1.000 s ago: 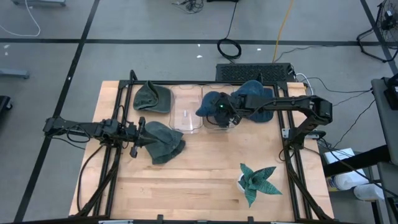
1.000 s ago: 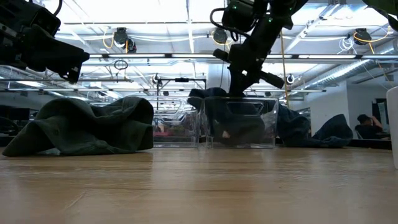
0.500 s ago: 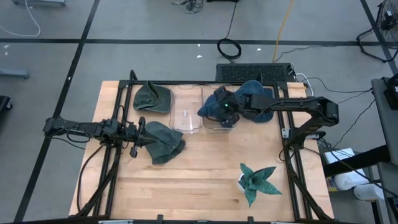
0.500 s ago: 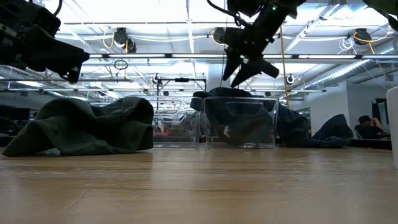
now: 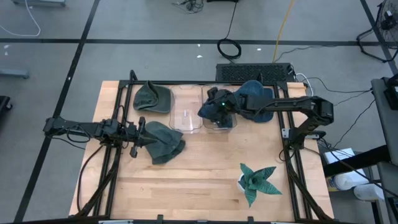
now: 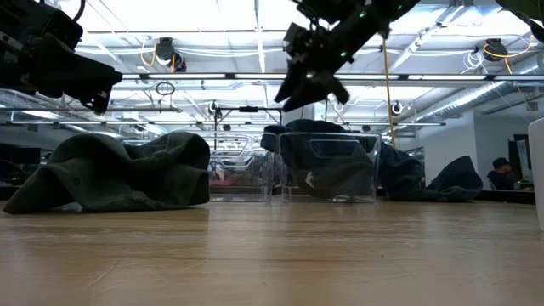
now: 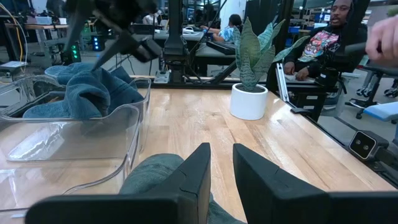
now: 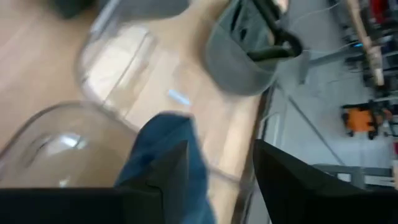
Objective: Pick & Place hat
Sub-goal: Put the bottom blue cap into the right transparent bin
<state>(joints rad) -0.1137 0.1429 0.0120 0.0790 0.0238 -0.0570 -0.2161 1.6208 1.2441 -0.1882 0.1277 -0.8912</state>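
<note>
The right tool [image 5: 219,106] hovers spread and empty above the blue hat [image 5: 209,107] in the clear bin [image 5: 219,124].

The right tool [image 5: 217,106] hangs over a hat [image 5: 212,104] lying in the bin [image 5: 219,123]; a second bin [image 5: 185,112] sits beside, another hat [image 5: 163,140] before the left tool [image 5: 140,136]

dark blue hat [image 5: 210,107], clear bin [image 5: 219,122], green hat [image 5: 163,140], pale wooden table [image 5: 199,180]

A crumpled blue hat [image 5: 210,106] lies in the right-hand clear bin [image 5: 219,124], bulging above its rim
</note>
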